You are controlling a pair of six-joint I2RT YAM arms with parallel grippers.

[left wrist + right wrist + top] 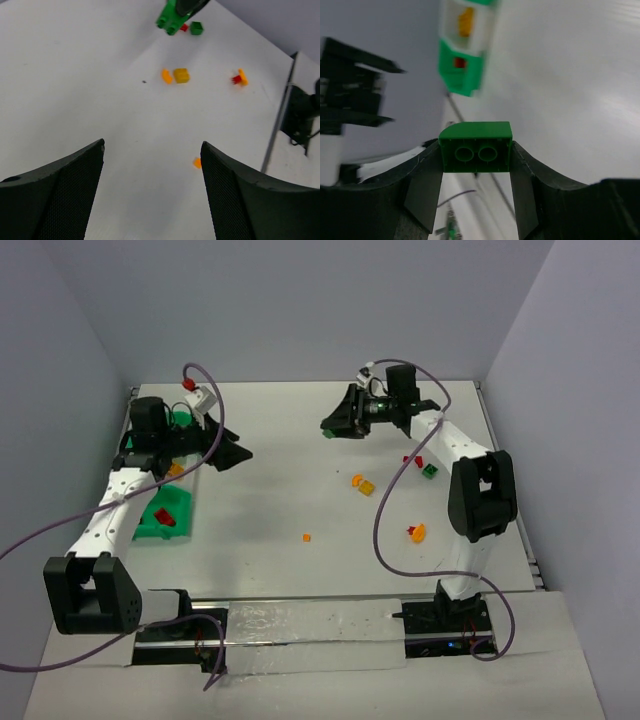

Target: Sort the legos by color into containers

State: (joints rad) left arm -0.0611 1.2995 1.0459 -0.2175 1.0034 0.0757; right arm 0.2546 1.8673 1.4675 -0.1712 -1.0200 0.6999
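So the right tool (475, 156) is clamped on a green brick (171, 21) over the far middle of the tabletop (300, 500). The containers (150, 532) sit well off to its left, in a row running near-to-far. The left tool (152, 150), just beside them, gapes wide and empty.

We see a white table (300, 470) filling the middle of the frame, boxed in by pale lavender-grey walls (300, 300) at the top, left and right. Soft, even light leaves only faint shadows on it.
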